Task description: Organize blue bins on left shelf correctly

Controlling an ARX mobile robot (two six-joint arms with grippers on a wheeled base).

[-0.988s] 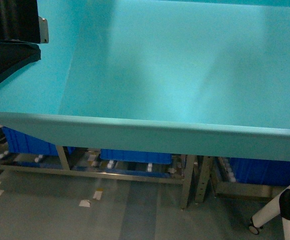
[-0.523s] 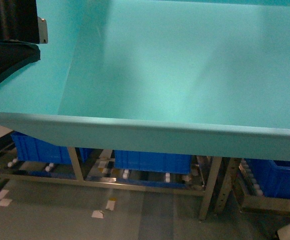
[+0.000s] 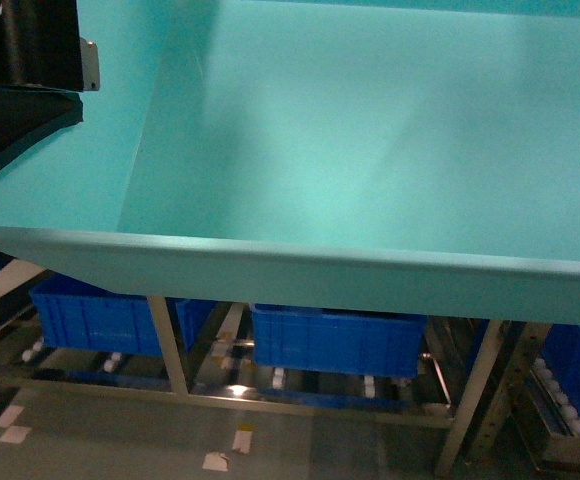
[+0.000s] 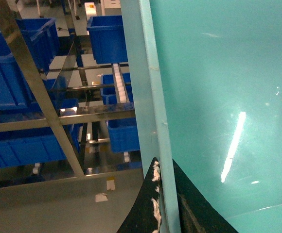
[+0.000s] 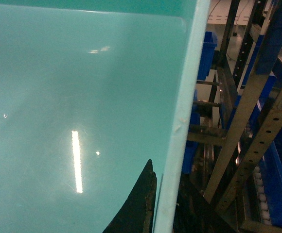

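Turquoise bin (image 5: pixel 82 97) interior, black fingers (image 5: pixel 138 208) straddling its rim, steel shelf uprights (image 5: pixel 248 141) beside

Glossy turquoise bin (image 3: pixel 370 150) held level, above steel shelf (image 3: pixel 175 355) with royal-blue totes.

Both hands clamped on opposite walls of the turquoise bin

The left hand (image 4: pixel 161 204) straddles the left wall of the turquoise bin (image 3: pixel 370 180), one black finger (image 4: pixel 141 208) outside the rim and the other inside, pinched against it. The right hand (image 5: pixel 161 208) does likewise on the right wall of the bin, one dark finger (image 5: pixel 136 208) inside and one outside. In the head view, the left arm's black housing (image 3: pixel 25 70) sits at the bin's upper-left corner, above its left wall.
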